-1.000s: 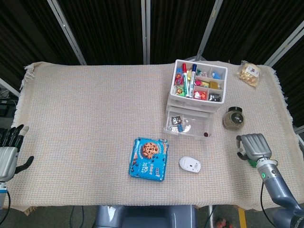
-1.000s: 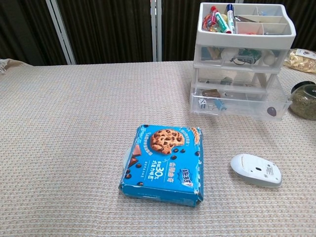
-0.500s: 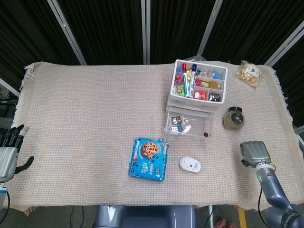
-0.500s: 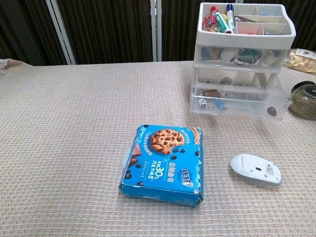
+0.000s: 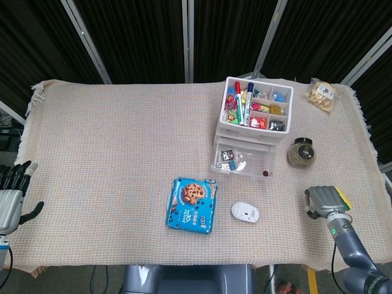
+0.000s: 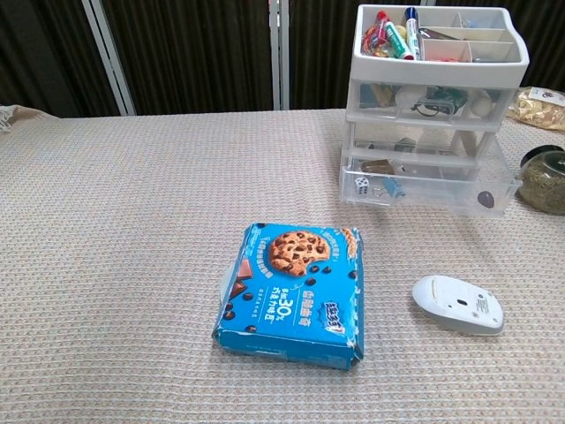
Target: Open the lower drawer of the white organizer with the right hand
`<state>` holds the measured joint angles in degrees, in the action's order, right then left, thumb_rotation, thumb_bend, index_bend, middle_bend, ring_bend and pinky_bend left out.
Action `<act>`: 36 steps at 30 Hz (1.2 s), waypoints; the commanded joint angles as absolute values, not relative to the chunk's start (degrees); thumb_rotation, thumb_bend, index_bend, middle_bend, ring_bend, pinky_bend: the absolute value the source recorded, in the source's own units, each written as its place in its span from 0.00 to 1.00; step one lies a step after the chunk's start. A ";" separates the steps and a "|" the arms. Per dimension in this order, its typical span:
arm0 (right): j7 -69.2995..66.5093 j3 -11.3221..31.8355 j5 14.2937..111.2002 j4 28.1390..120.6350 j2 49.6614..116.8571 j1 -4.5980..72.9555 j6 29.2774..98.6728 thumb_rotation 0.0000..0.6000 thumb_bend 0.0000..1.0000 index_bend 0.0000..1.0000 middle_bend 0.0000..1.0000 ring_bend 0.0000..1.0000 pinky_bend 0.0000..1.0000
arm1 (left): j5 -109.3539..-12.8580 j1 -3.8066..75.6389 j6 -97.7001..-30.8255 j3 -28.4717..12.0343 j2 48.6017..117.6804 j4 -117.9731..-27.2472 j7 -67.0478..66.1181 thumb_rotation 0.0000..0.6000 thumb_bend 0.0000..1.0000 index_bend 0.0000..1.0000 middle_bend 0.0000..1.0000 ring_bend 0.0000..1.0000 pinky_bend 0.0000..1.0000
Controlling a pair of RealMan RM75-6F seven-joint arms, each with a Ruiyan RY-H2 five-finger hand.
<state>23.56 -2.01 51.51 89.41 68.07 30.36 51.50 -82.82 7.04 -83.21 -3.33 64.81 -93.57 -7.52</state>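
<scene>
Since a second ago the right hand [image 5: 325, 200] has slid back toward the near right edge of the table and sits well apart from the white plastic drawer organizer [image 5: 253, 119] — fingers curled in, holding something; a yellow-green patch of it shows just behind the hand, can't tell what it is. Everything else is unchanged.

The organizer stands at the far right of the beige woven tablecloth [image 5: 122, 153], open top tray full of markers and small colourful bits. Its clear lower drawer [image 6: 428, 181] is pulled out toward the robot, small items visible inside — a die, a blue clip, a dark bead.

The left hand [image 5: 11, 195] hangs off the near left edge of the table, fingers spread and upright, nothing in it. Neither hand shows in the chest view.

Also there:
- blue chocolate-chip cookie box [image 6: 294, 293], flat, centre near side
- white computer mouse [image 6: 457, 304], just right of the box
- round dark-lidded glass jar [image 5: 301, 152], right of the organizer
- clear snack bag [image 5: 322, 94], far right corner
</scene>
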 commanded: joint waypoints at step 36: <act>18.05 5.99 68.40 102.35 58.67 23.15 74.68 1.00 0.01 0.00 0.00 0.00 0.00 | -82.48 7.07 -82.99 -3.42 64.75 -93.64 -7.27 1.00 0.31 0.05 0.00 0.00 0.00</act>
